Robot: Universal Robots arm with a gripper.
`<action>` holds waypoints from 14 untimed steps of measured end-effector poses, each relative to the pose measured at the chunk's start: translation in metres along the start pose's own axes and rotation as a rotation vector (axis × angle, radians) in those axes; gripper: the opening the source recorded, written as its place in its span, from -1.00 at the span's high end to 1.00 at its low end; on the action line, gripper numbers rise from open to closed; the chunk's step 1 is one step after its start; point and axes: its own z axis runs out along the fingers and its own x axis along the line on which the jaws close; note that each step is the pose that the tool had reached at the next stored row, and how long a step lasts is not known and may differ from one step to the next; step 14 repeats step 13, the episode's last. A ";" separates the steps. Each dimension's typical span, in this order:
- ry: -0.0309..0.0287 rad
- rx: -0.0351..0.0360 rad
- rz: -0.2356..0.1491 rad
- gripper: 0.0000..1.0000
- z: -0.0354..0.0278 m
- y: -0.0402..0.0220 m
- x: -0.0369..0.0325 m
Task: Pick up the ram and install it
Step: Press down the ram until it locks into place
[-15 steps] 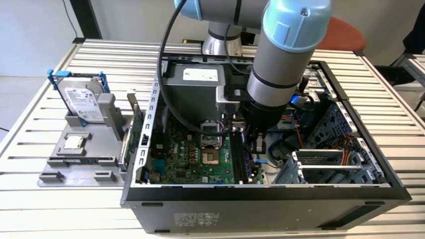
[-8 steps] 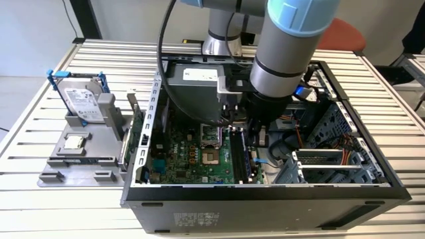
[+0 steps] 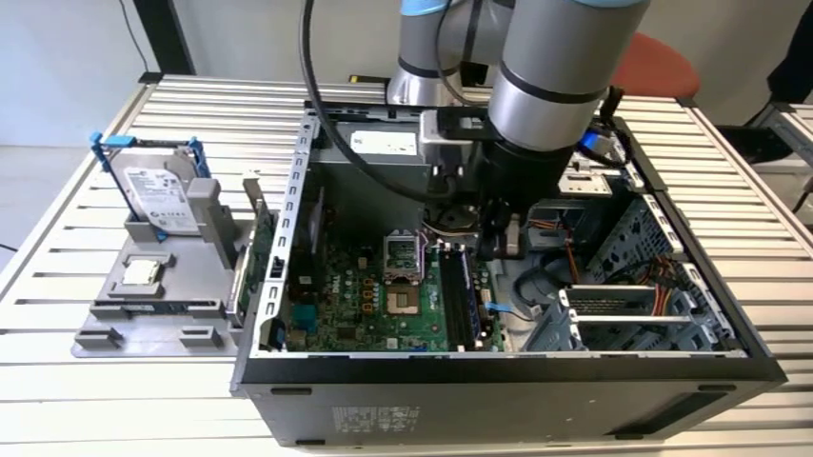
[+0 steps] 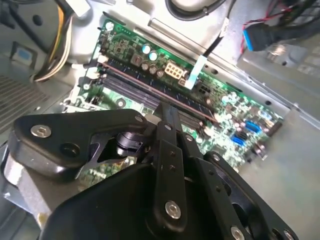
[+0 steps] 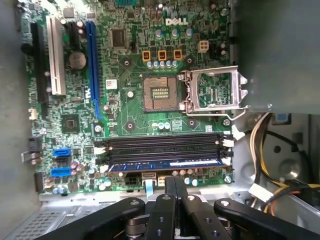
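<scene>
Hanging inside the open computer case [image 3: 508, 376], which is lying on its side in the middle of the worktop [image 3: 76, 400], the arm is holding its hand [image 3: 498, 243] low over the motherboard [image 5: 125, 100]. Both wrist views are showing the two black fingers [image 5: 172, 186] pressed together, and I am seeing nothing clamped between them.

The ram [image 5: 165, 162] is, as far as I am judging it, sitting upright in the memory slot [image 5: 165, 155] nearest to the motherboard's edge, the last of the row of parallel slots beside the open CPU socket [image 5: 160, 92]. The hand [image 5: 172, 182] is pointing just beside the middle of this strip, on the side of the board's edge, with the tips near it. Whether they are touching it, I cannot tell.

The long axis of the ram is running parallel to that edge of the motherboard and across the line of the fingers, so the strip is lying crosswise in front of the hand [image 4: 168, 112].

The ram [image 4: 180, 100] is showing its top edge and, at a slant, one broad face: a long, narrow strip, looking bluish in the first wrist view and brownish in the second wrist view. Its chips are visible in a row along its face. The white latches [image 5: 227, 142] at the slot ends are visible, but I cannot tell if they are closing on the strip.
</scene>
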 end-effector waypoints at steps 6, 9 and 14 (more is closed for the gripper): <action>-0.0001 0.0000 0.000 1.00 -0.0139 -0.0001 -0.0004; 0.0000 0.0000 0.000 1.00 -0.0142 -0.0001 -0.0005; 0.0000 0.0000 0.000 1.00 -0.0145 -0.0001 -0.0005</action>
